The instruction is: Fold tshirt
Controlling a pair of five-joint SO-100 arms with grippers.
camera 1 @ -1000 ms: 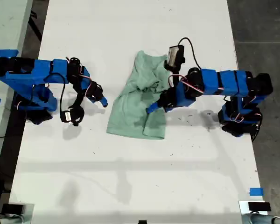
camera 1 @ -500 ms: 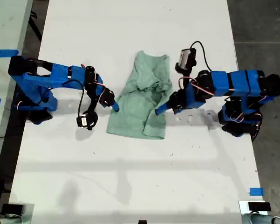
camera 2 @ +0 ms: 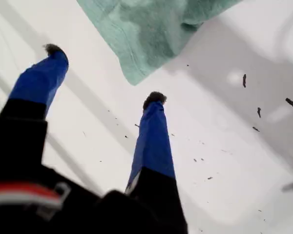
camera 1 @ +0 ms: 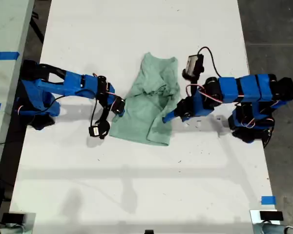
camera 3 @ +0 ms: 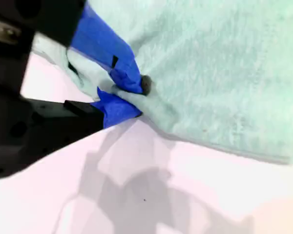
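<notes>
The pale mint-green tshirt (camera 1: 149,102) lies crumpled and partly folded in the middle of the white table. My second gripper (camera 1: 119,108) reaches in from the exterior view's left and is shut on the tshirt's edge. The second wrist view shows its blue fingers (camera 3: 122,63) pinching a bunched fold of the tshirt (camera 3: 210,63). My first gripper (camera 1: 167,117) comes from the exterior view's right and sits at the opposite edge. It is open (camera 2: 105,73) with only bare table between its fingers. A corner of the tshirt (camera 2: 151,29) lies just beyond its tips.
The white table (camera 1: 136,180) stretches toward the exterior view's bottom. Small dark specks (camera 1: 198,121) dot it beside the first arm. Blue tape (camera 1: 267,200) marks the exterior view's lower right, and grey floor (camera 1: 278,29) runs along the right.
The second arm has reached rightward in the exterior view to the tshirt's edge and shut on it. The first arm drew back from over the tshirt to its edge. The lower hem shifted slightly.
</notes>
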